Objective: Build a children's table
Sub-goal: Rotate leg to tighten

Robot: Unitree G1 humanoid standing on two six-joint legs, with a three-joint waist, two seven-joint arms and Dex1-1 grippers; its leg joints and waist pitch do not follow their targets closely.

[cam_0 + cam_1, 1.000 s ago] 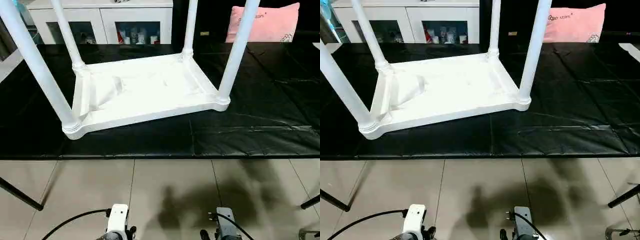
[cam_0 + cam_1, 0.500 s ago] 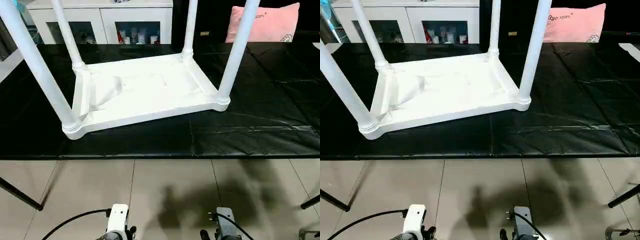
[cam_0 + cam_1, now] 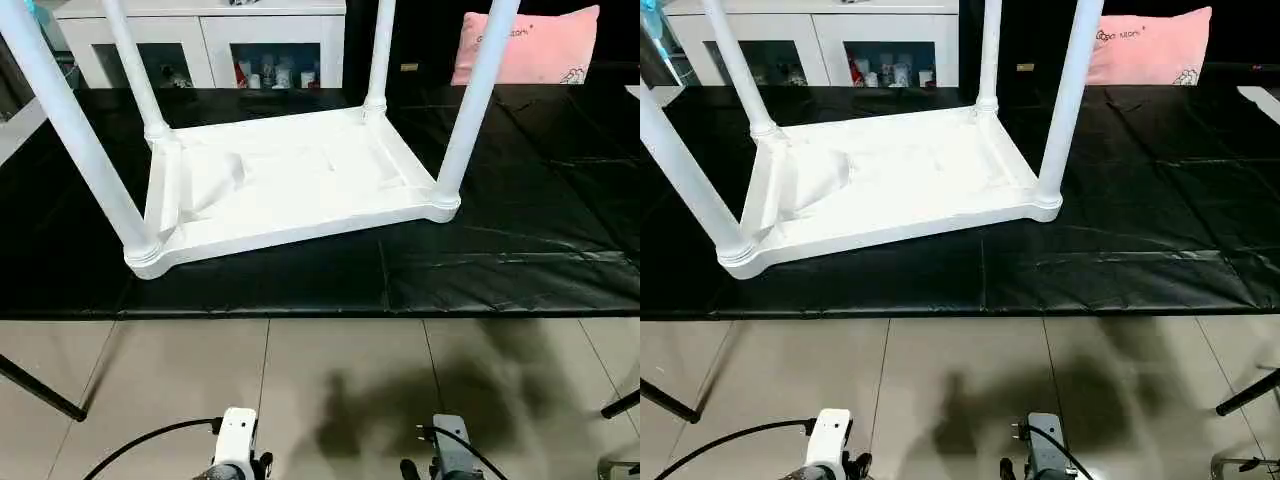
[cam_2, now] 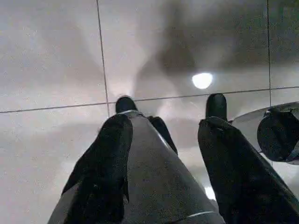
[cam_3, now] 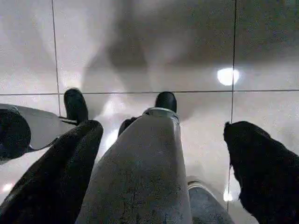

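table stands upside down, four legs in
our left gripper and right gripper hang spread and empty; the tabletop, mid frame, could tip if a leg sits loose.

The white rectangular plastic tabletop and white tapered tube legs look smooth, faintly glossy. The black sheet beneath seems wrinkled shiny plastic. The pale floor tiles gleam.

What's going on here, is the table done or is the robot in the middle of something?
The children's table lies upside down on the black sheet, with all four legs standing up out of the corner sockets. Nothing is handling it. Both claws hang low over the tiled floor: the left claw and the right claw are open and hold nothing.
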